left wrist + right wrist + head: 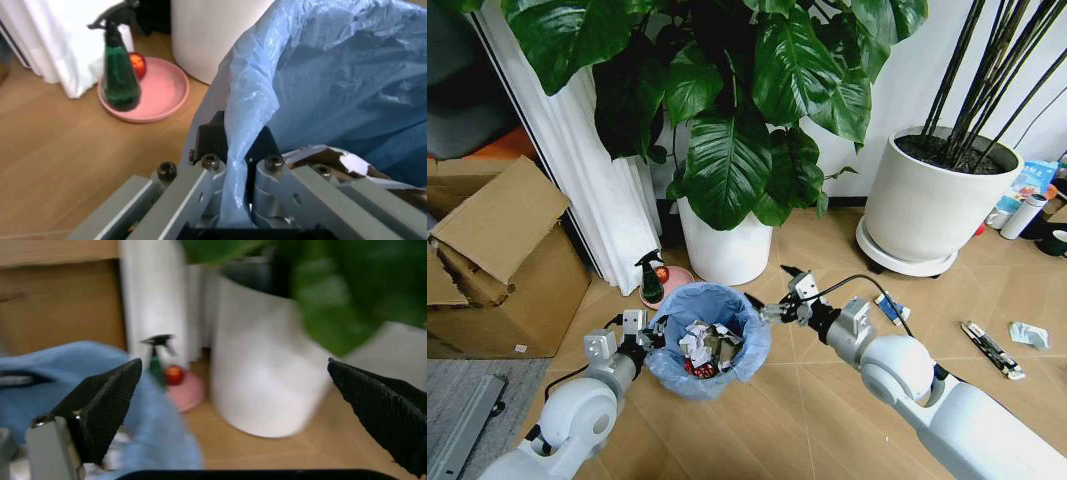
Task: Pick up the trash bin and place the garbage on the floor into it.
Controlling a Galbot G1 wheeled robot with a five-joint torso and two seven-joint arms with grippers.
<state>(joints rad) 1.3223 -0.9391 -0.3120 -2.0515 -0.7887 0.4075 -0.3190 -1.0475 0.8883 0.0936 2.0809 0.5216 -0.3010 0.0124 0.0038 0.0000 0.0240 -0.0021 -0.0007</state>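
Left gripper [237, 165]: jaws clamped on bag-lined rim of trash bin [708, 340], held by this gripper alone above floor [827, 420]. Right gripper [777, 295]: jaws spread wide, empty, just beside opposite rim. Garbage [1029, 334] remains on floor, well apart. Risk: thin bag may slip in left jaws, tilting bin and spilling contents.

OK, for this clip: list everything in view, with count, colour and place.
trash bin: one, blue-lined, floor centre, holding paper wads
garbage: about three pieces, pale and dark, floor at right
plant pots: two, white, behind the bin
spray bottle: one, green, on a pink dish
cardboard boxes: brown, at left
left gripper: shut on the bin's rim
right gripper: open, beside the bin's rim
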